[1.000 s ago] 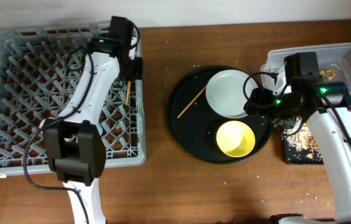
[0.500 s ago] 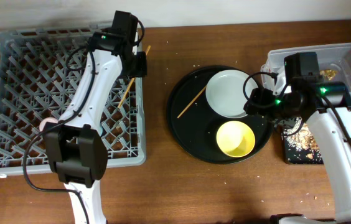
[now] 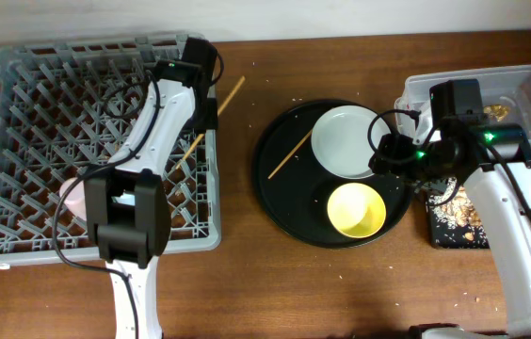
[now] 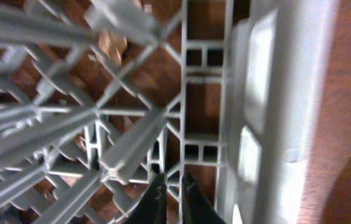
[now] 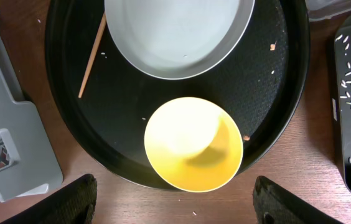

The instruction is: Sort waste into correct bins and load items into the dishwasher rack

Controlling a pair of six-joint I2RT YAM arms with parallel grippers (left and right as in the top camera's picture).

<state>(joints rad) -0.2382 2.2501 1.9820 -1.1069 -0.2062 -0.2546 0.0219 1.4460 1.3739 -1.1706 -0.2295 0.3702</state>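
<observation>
The grey dishwasher rack [image 3: 21, 141] stands at the left, with a pink cup [image 3: 72, 198] inside. My left gripper [image 3: 211, 109] is at the rack's far right rim and is nearly shut on a wooden chopstick [image 3: 231, 96]. The chopstick slants from the table down into the rack. In the left wrist view the jaws [image 4: 174, 193] hang over the rim [image 4: 250, 112], and the chopstick is hidden there. My right gripper [image 5: 175, 208] is wide open and empty above the yellow bowl [image 5: 193, 144], which also shows overhead [image 3: 357, 209]. A grey-white plate [image 3: 345, 141] and a second chopstick [image 3: 289, 154] lie beside the bowl.
The plate, bowl and second chopstick sit on a large round black tray [image 3: 280, 202]. A clear tub [image 3: 529, 80] stands at the far right. A shallow black tray [image 3: 456, 224] holding crumbs is in front of it. Small crumbs dot the wooden table.
My left gripper has moved toward the rack's far right rim. The chopstick has swung from upright to slanted, with its upper end now out over the table. The right arm has not moved.
</observation>
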